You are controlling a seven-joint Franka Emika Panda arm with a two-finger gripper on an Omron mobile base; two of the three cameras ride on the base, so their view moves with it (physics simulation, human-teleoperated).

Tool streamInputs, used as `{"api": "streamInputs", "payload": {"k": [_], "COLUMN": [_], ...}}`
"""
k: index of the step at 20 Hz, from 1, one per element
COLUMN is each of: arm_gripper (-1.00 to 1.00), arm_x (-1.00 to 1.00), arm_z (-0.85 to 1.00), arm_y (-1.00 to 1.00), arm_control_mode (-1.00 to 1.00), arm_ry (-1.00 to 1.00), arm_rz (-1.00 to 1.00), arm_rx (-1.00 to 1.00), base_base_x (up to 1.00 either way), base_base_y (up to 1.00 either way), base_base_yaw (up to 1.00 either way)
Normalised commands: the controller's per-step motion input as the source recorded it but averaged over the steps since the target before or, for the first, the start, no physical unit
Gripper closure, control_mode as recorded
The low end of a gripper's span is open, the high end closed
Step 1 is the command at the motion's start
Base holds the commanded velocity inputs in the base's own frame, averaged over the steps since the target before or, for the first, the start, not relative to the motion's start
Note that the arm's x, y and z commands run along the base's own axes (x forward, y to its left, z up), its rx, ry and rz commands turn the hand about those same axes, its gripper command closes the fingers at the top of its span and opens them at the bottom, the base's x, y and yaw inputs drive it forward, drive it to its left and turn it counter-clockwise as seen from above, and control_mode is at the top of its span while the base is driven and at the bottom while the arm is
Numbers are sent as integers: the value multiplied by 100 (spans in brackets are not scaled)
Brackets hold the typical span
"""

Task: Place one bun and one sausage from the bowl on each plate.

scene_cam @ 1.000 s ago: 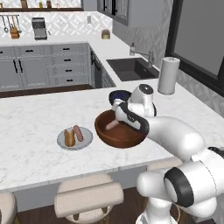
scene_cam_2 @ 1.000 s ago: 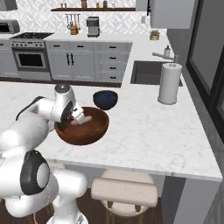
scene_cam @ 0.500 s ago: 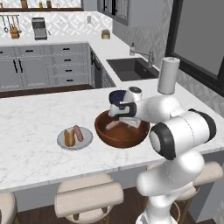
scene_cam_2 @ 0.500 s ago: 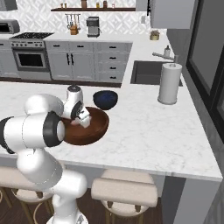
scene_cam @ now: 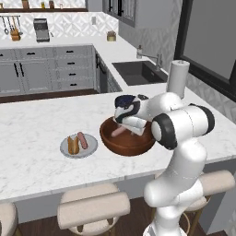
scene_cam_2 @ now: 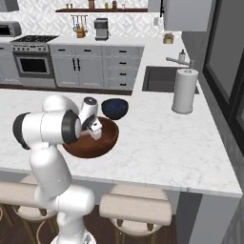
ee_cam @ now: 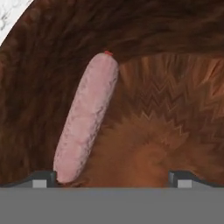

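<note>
You have 1 plate [scene_cam: 79, 146] filled with bun and sausage, while your gripper [ee_cam: 112, 177], jaws released, hangs inside the bowl [scene_cam: 127, 137] over the second sausage [ee_cam: 86, 117].

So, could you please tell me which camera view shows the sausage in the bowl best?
The hand view: the sausage lies full length on the bowl floor. The left base view shows one end beside the arm; in the right base view I cannot make it out.
</note>
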Motion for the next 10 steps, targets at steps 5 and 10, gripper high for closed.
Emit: {"api": "streamInputs", "payload": {"k": [5, 10], "arm_gripper": [-100, -100], "arm_x": [62, 50], "arm_z": [-36, -17], "arm_y": [33, 37], "arm_control_mode": [-100, -100], "arm_ry": [4, 4], "arm_rz": [-7, -11], "arm_rx": [-1, -1], "base_base_x": [0, 0], "base_base_y": [0, 0], "base_base_yaw": [0, 0]}}
